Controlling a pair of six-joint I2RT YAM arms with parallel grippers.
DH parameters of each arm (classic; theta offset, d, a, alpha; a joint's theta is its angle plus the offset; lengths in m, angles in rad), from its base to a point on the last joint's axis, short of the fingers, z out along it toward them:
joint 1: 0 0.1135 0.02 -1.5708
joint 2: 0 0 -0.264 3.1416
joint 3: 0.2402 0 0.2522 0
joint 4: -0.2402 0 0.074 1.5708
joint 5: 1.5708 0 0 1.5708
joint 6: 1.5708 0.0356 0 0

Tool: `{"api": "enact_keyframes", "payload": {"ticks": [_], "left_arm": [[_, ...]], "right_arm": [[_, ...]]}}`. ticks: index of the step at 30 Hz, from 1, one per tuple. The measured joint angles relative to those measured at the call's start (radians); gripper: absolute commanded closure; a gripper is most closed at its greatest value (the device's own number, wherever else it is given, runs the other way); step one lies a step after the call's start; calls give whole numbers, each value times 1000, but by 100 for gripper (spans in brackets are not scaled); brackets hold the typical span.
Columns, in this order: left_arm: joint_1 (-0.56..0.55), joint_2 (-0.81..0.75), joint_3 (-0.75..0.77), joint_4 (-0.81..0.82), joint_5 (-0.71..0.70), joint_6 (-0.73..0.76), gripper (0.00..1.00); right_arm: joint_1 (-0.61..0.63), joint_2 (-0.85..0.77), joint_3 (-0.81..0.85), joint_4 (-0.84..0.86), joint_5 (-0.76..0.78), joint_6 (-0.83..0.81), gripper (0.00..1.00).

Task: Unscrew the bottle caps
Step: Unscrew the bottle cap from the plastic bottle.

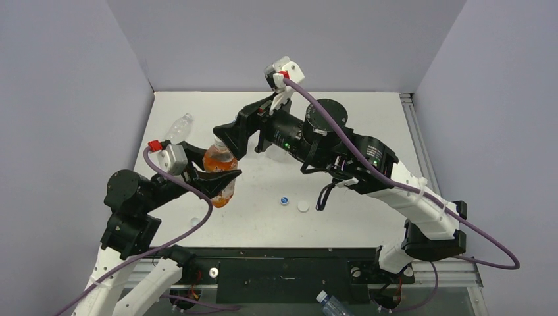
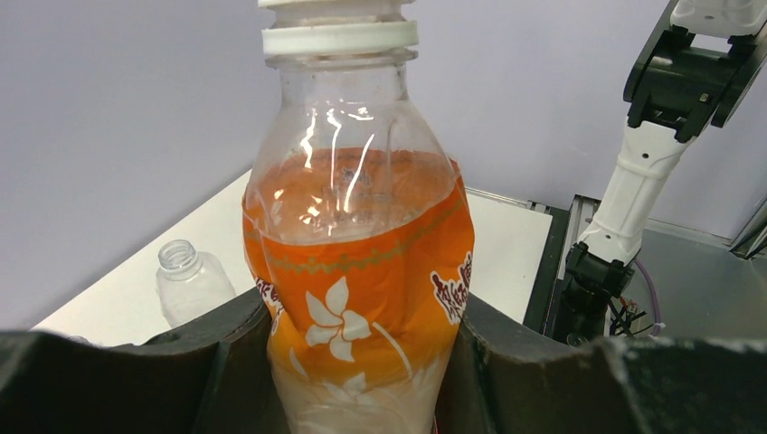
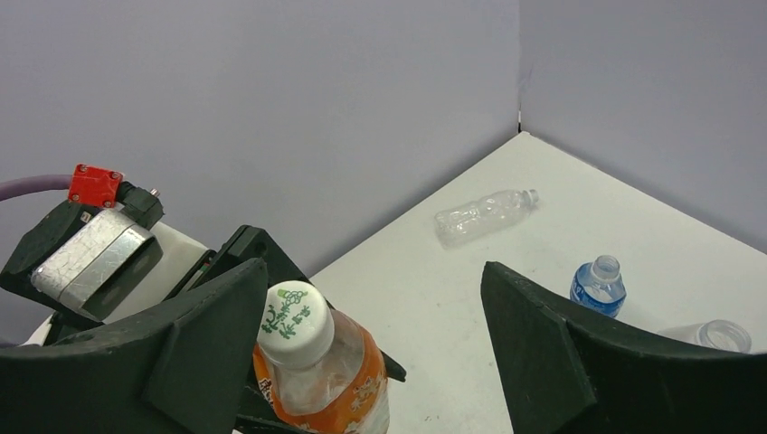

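My left gripper (image 1: pixel 212 172) is shut on the lower body of an orange-labelled bottle (image 1: pixel 220 172) and holds it upright above the table. In the left wrist view its fingers press both sides of the bottle (image 2: pixel 357 271), and the white cap (image 2: pixel 339 32) sits on the neck at the top edge. My right gripper (image 3: pixel 371 298) stands open over the bottle top. The white cap (image 3: pixel 294 323) with green print lies close beside one finger, apart from the other. Two loose bottle caps rest on the table, a blue one with a white top (image 1: pixel 284 201) and a white one (image 1: pixel 303 207).
A clear uncapped bottle (image 1: pixel 179 126) lies at the back left of the table. A blue-labelled uncapped bottle (image 3: pixel 599 287) and another clear bottle (image 3: pixel 719 336) stand under my right arm. One more bottle (image 1: pixel 332 304) lies below the table's near edge.
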State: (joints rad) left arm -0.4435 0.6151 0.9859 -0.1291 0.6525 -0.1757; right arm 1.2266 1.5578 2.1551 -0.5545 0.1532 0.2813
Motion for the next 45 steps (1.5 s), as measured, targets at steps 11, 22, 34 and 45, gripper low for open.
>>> {"api": "enact_keyframes", "payload": {"ticks": [11,22,34,45], "left_arm": [[0,6,-1,-18,-13,5,100],[0,22,-2,-18,-17,6,100],[-1,28,-2,-17,-17,5,100],[-1,36,-2,-14,-16,3,100]], "right_arm": [[3,82,45,24,-31,52,45],[6,93,50,21,-94,71,72],[-17,93,60,-6,-159,71,51],[-25,93,60,-26,-164,65,92]]}}
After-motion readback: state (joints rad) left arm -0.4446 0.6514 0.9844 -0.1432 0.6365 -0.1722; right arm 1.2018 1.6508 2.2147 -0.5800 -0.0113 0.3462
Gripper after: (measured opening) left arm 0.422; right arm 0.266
